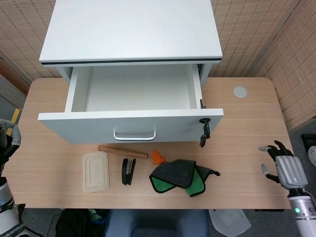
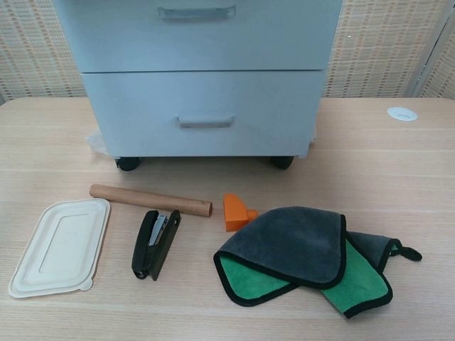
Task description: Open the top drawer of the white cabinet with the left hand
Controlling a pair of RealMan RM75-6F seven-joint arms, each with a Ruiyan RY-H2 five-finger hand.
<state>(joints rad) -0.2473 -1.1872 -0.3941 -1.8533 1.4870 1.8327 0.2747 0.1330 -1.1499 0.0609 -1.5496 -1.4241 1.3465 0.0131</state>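
The white cabinet [image 1: 131, 29] stands at the back of the table. Its top drawer [image 1: 131, 126] is pulled far out and its white inside is bare; the drawer's handle [image 1: 134, 135] faces me with nothing touching it. My left hand [image 1: 7, 143] shows only as a sliver at the far left edge, off the table, well apart from the drawer, with nothing in it. Over the table's right front corner, my right hand [image 1: 283, 169] hangs with fingers spread and empty. The chest view shows the cabinet's drawer fronts [image 2: 202, 106] and no hands.
In front of the drawer lie a wooden roller [image 1: 122, 151], a beige lid [image 1: 95, 171], a black stapler [image 1: 129, 171], an orange piece [image 1: 158, 157] and a grey-green cloth [image 1: 182, 177]. A black key strap [image 1: 204, 129] hangs at the drawer's right end.
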